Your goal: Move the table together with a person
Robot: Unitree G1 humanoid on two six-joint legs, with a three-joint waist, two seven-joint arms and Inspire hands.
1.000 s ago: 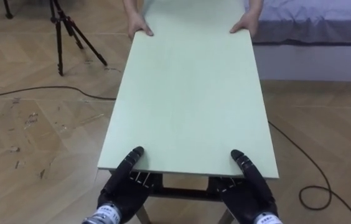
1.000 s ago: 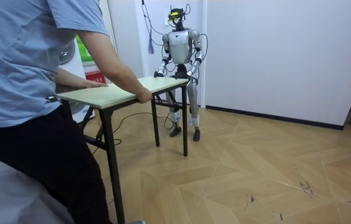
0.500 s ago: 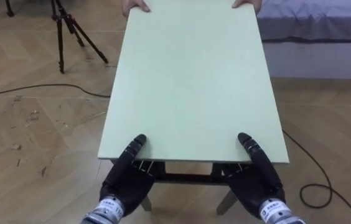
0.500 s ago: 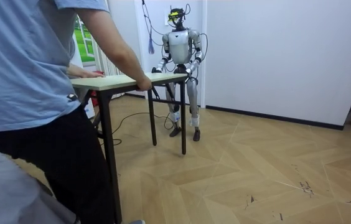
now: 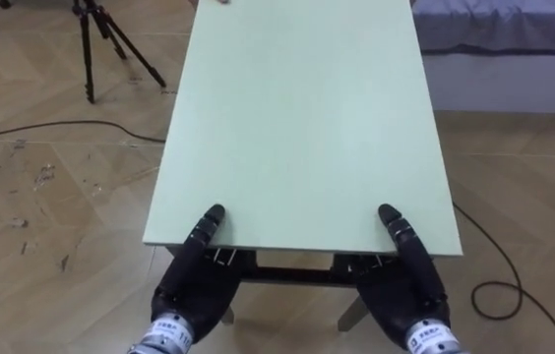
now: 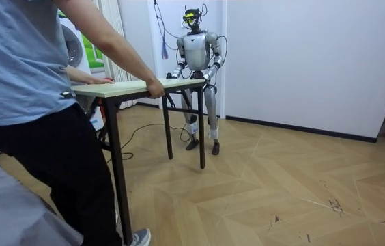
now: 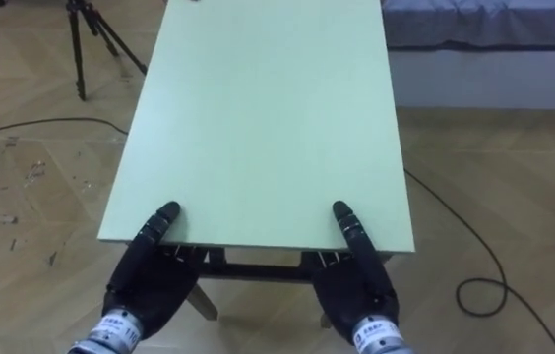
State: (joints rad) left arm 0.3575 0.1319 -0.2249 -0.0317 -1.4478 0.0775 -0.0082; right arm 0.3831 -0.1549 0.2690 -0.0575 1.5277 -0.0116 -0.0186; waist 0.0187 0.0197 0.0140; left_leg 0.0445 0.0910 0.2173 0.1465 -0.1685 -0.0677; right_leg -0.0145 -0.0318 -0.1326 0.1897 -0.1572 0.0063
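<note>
At 6 o'clock the left hand [image 5: 191, 283] and right hand [image 5: 402, 287] clamp the table's [image 5: 302, 118] near edge, thumbs on top, fingers beneath. Wood floor [image 5: 51, 197] lies open at 9 and 3 o'clock. Farther off, a tripod [image 5: 89, 39] stands at 11 and a bed [image 5: 509, 44] at 1 — just beside the table's far corner. At the far end a person's hand [image 6: 155, 88] grips the edge.

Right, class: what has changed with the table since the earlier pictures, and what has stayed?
The person has raised their end of the table, so the top, sloping down towards them before, is now about level. The robot's left hand and right hand stay at its near edge, and the robot stands where it did.
</note>
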